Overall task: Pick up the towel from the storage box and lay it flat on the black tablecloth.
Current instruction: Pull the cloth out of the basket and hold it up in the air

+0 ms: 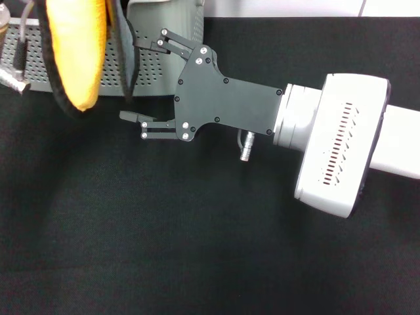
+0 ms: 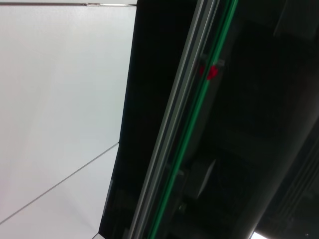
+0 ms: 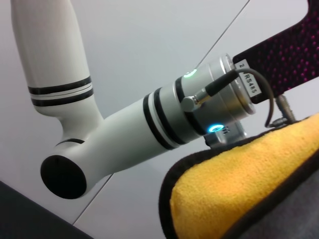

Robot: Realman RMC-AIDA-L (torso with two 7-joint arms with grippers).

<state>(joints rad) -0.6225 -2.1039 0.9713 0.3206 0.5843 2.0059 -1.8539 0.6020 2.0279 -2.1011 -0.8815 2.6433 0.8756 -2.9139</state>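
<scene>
The yellow-orange towel (image 1: 82, 46) with dark edging hangs folded in the air at the far left, in front of the grey storage box (image 1: 156, 65). It hangs from my left gripper (image 3: 286, 55), whose body shows above the towel (image 3: 234, 189) in the right wrist view. Its grip point lies beyond the head view's top edge. My right gripper (image 1: 139, 79) is open and empty, just right of the hanging towel, its jaws spread wide toward it above the black tablecloth (image 1: 197, 249).
The right arm's white forearm (image 1: 341, 144) reaches in from the right over the cloth. The box stands at the cloth's far left edge. The left wrist view shows only a white wall and dark framing.
</scene>
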